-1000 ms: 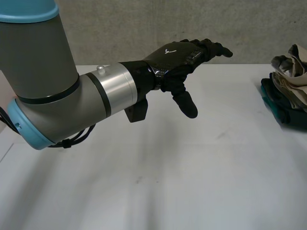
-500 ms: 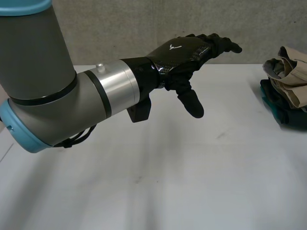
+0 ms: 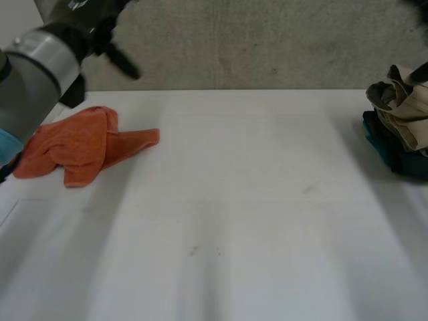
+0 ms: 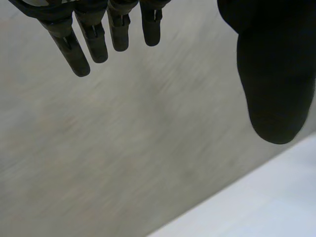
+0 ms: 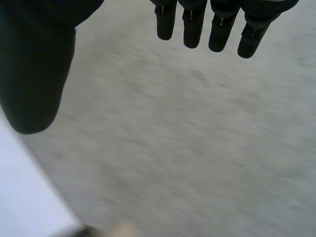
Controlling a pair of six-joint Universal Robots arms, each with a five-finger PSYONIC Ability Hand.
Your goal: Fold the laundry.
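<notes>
A crumpled orange cloth lies on the white table at the far left. My left hand is raised above and behind it, off the cloth. In the left wrist view my left hand has straight fingers spread away from the thumb, with nothing between them and the grey wall behind. My right hand is the same, its fingers straight and empty. In the head view a dark part of my right hand hangs just above the pile of clothes.
A pile of folded clothes, beige on top and dark teal beneath, sits at the table's far right edge. A grey wall runs behind the table.
My left arm has swung from the middle of the table up and to the far left, uncovering the orange cloth. The top of the beige pile has settled.
</notes>
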